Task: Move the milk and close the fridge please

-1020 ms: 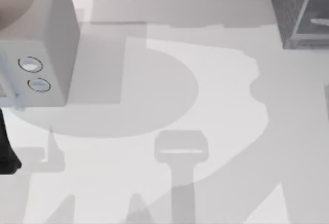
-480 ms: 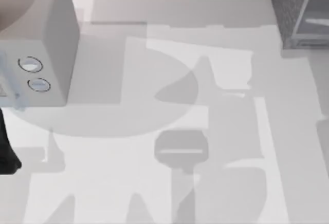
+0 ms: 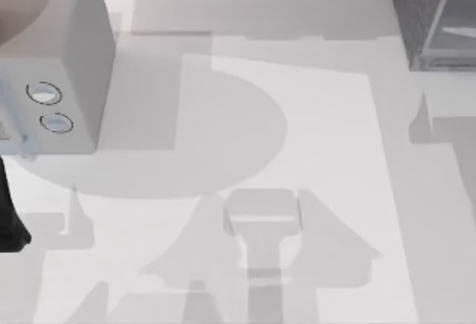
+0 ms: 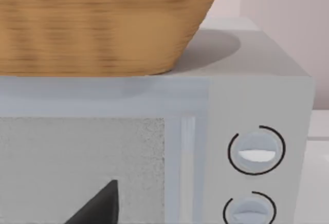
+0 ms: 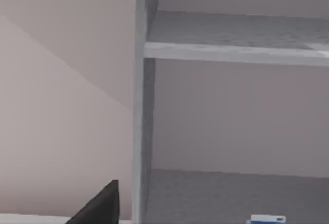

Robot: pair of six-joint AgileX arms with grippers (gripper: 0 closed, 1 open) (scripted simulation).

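The fridge, a dark grey speckled cabinet, stands at the table's far right corner. In the right wrist view the fridge is open toward me, showing a shelf and a speckled floor. The blue top of the milk peeks up at that view's edge, on the fridge floor. A dark part of my right gripper shows left of the fridge's side wall, apart from the milk. My left arm is at the left edge; a dark part of my left gripper faces the microwave door.
A pale grey microwave with two round dials stands at the far left. A wicker basket sits on top of it. Soft arm shadows lie across the white table.
The shadows on the table have shifted from the middle right toward the front middle and the right edge. The microwave, the fridge and my left arm have not moved.
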